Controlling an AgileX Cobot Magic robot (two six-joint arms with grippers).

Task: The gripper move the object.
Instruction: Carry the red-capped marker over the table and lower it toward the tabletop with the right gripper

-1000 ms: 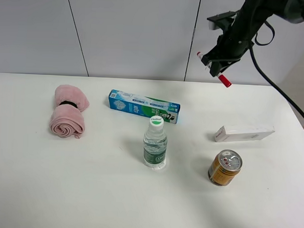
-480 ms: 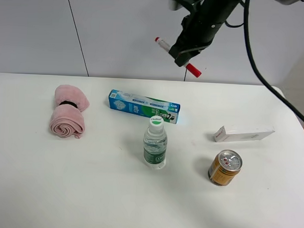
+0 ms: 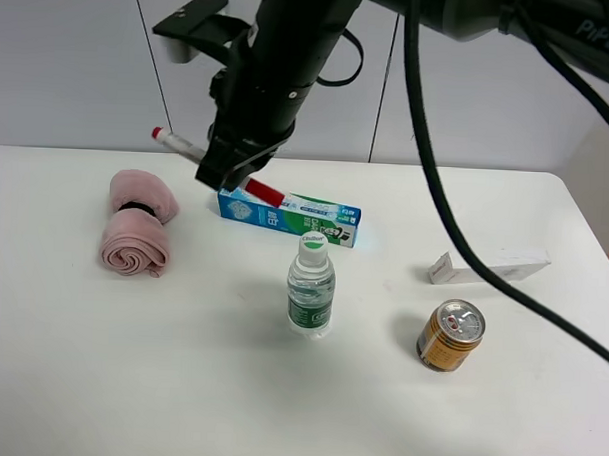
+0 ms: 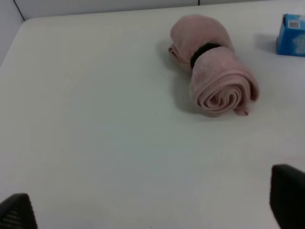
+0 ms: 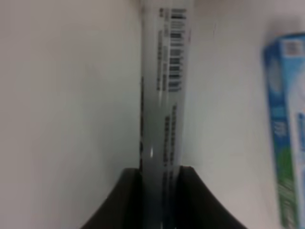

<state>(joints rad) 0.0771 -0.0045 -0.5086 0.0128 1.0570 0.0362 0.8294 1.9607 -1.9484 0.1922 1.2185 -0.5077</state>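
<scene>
My right gripper (image 3: 222, 167) is shut on the white marker pen (image 3: 184, 144) with the red cap (image 3: 265, 193) and holds it in the air over the table's back left, between the pink towel and the toothpaste box. In the right wrist view the pen's printed barrel (image 5: 163, 109) runs out from between the black fingers (image 5: 128, 200). My left gripper is out of the exterior view; only its two dark fingertips (image 4: 288, 200) show at the edge of the left wrist view, set wide apart over bare table.
A rolled pink towel (image 3: 137, 223) lies at the left. A blue-green toothpaste box (image 3: 288, 212) lies at the back middle, a water bottle (image 3: 310, 286) in front of it. A white box (image 3: 489, 265) and a can (image 3: 450, 335) are at the right.
My right arm has swept from the far right to the left across the back of the table, carrying the pen, and has come higher.
</scene>
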